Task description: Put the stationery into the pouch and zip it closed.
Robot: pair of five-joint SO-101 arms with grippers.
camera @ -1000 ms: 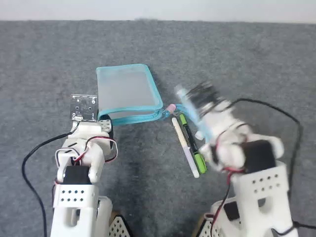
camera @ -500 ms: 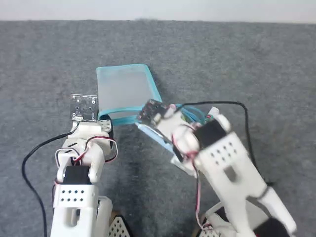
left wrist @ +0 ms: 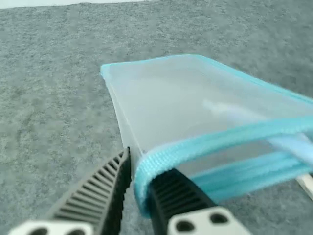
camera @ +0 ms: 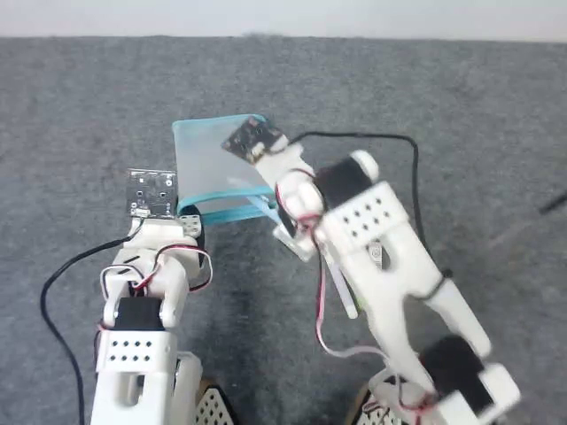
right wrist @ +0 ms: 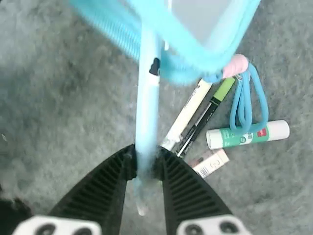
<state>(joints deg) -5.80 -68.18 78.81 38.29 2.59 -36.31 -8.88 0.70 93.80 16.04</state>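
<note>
A translucent pouch [camera: 217,155] with teal zip edging is held with its near edge lifted off the grey mat. My left gripper [left wrist: 139,164] is shut on the pouch's zip edge [left wrist: 146,171] at the near corner, seen in the high view as the left gripper [camera: 190,223]. My right gripper [right wrist: 145,156] is shut on a light blue pen [right wrist: 147,98], whose far end sits in the pouch mouth [right wrist: 195,44]. Through the pouch wall the pen's tip [left wrist: 230,110] shows faintly. In the high view the right gripper [camera: 273,211] hangs at the pouch's open edge.
Beside the pouch mouth lie a white pen [right wrist: 188,115], a green and black pen [right wrist: 211,110], a glue stick [right wrist: 247,134] and a small eraser [right wrist: 210,163]. A pink zip pull [right wrist: 235,66] carries a blue cord loop [right wrist: 247,100]. Cables [camera: 372,137] trail behind the arms.
The right arm has swung from the right side over to the pouch, carrying the light blue pen into its mouth. The left arm has kept still on the pouch edge.
</note>
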